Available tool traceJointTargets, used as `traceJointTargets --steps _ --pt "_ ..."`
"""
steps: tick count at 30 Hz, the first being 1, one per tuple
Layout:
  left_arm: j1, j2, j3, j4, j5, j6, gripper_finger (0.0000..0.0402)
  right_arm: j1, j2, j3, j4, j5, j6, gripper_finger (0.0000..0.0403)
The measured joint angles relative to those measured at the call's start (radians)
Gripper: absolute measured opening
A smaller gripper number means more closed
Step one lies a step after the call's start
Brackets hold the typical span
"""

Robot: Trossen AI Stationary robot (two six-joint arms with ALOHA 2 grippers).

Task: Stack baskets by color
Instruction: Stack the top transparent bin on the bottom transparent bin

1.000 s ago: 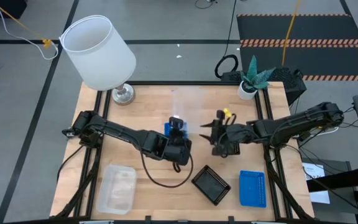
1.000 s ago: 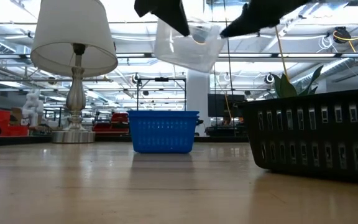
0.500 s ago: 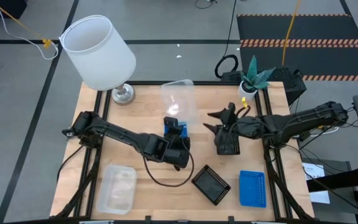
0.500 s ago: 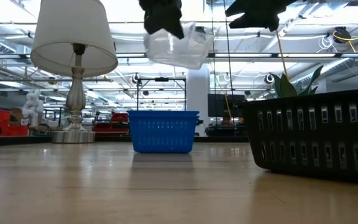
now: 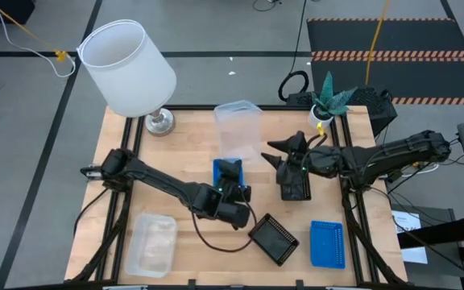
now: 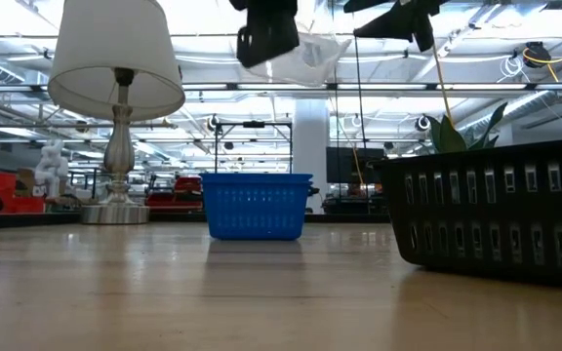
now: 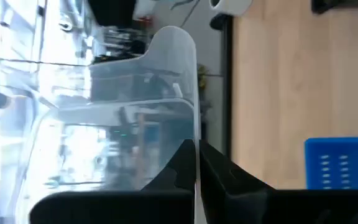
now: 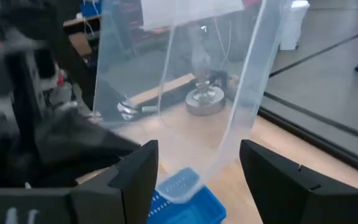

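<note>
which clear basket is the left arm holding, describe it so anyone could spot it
Start at the white lamp at the table's back corner. Beside it, lifted above the wood, the left gripper is shut on a clear basket. The other clear basket lies flat at the front edge.

Two matte black jointed arms, left arm (image 5: 159,179) and right arm (image 5: 381,158); black cable loops off the left; small green lights on both wrists.

A pale wooden surface (image 5: 184,153) stands on a grey floor (image 5: 39,97) crossed by dark lines. At its far left corner stands a white lamp (image 5: 127,68), at its far right corner a potted plant (image 5: 326,103). A striped mat (image 5: 393,55) lies beyond.
</note>
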Motion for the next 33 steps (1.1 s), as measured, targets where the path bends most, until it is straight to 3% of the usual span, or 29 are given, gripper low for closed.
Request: traceJointTargets --steps 10,16,22,28,33 --pt "0.011 0.047 0.000 0.010 -0.040 0.086 0.0003 0.000 -0.001 0.000 0.003 -0.023 -0.028 0.0222" --pt "0.014 0.047 0.000 0.066 -0.093 0.150 0.0003 -0.002 0.034 0.000 0.005 0.135 -0.045 0.0222" --pt "0.012 0.047 0.000 0.127 -0.098 0.197 0.0003 -0.007 0.072 0.000 0.088 0.156 -0.098 0.0219" --pt "0.013 0.047 0.000 0.140 -0.102 0.215 0.0003 -0.024 0.115 0.000 0.095 0.157 -0.120 0.0182" --pt "0.011 0.047 0.000 0.140 -0.102 0.212 0.0003 -0.036 0.129 0.000 0.117 0.158 -0.162 0.0117"
